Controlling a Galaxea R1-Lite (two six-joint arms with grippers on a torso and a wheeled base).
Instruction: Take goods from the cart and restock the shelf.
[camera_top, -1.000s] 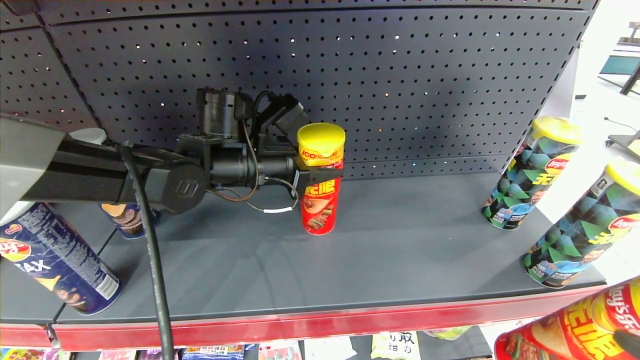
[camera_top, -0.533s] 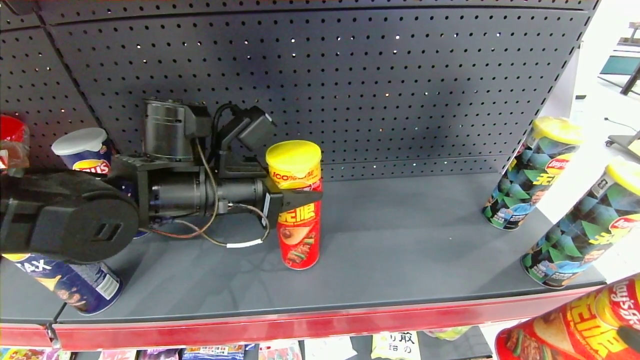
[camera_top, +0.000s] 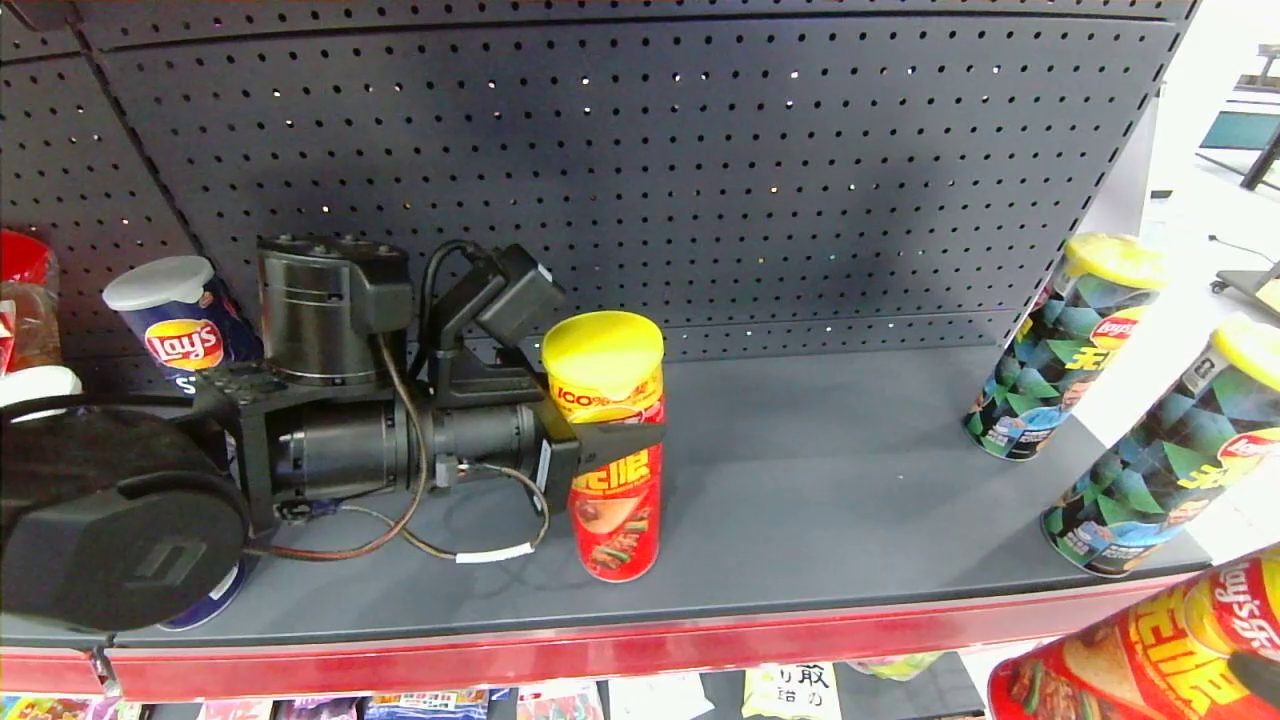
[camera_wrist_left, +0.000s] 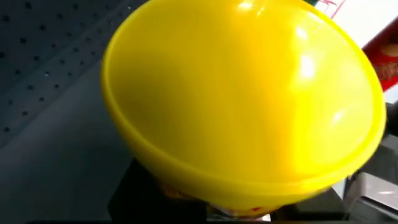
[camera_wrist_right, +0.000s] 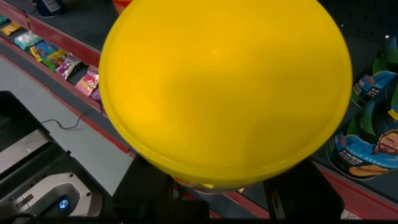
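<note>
left gripper (camera_top: 610, 440) pinches the red chip can (camera_top: 612, 510) below its yellow lid, upright at the shelf's (camera_top: 820, 500) near edge; right gripper (camera_top: 1262, 672) clamps a second red can (camera_top: 1130, 650), tilted, near right.

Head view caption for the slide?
Left hand holds a yellow-lidded red can upright near the shelf front edge; second red can at lower right.

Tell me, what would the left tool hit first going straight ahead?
Likely the nearer green can, far right; the left tool, gripping the red can, points that way along the shelf. Depth unclear.
</note>
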